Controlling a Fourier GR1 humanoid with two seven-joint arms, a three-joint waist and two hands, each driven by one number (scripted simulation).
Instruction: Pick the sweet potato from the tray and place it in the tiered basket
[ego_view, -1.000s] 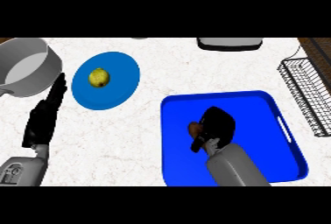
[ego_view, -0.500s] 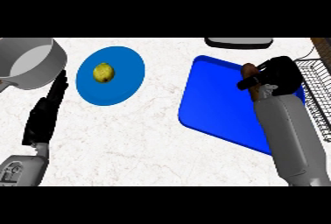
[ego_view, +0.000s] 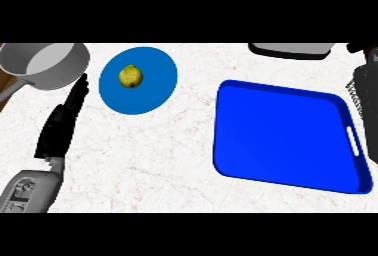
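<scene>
Blue tray (ego_view: 288, 135) shows no sweet potato; it is out of view and the right hand only partly in view. Probably stiff, dense, rough-skinned: grasp across its middle. Left hand (ego_view: 59, 125) rests open, fingers straight.

Kitchen: speckled stone counter (ego_view: 170, 150), grey pot (ego_view: 44, 62), blue plate (ego_view: 151, 95), tray (ego_view: 288, 135).

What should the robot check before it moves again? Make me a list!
1. Sweet potato off the tray: ok, the tray is bare.
2. Sweet potato in the tiered basket: cannot tell, only the basket's edge shows.
3. Right hand's place: at the right edge, partly in view.
4. Left hand open, apart from the tray: ok.
5. Yellow fruit on its plate: ok.
</scene>
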